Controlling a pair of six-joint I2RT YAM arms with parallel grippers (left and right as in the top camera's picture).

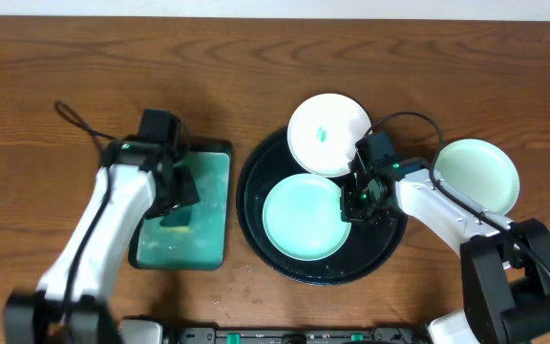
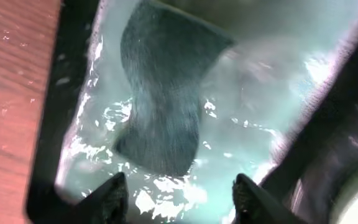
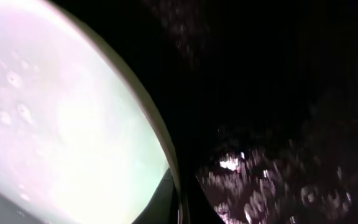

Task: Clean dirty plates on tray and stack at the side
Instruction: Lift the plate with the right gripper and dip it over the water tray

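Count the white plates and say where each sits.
3: one plate inside the black tray, one with a teal smear resting on the tray's far rim, one on the table right of it. None appears hidden.

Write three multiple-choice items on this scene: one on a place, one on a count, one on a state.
1. Where does the lone plate off the black tray lie?
A. on the table, right of the tray
B. on the rectangular tray
C. on another plate

2. How many plates lie on the black tray?
A. one
B. two
C. three

3. The left gripper is:
A. shut on a plate
B. open
C. out of view

Answers:
1 A, it rests on bare wood right of the tray.
2 B, the smeared plate and the teal-tinted plate are there.
3 B, its fingers stand apart above the sponge.
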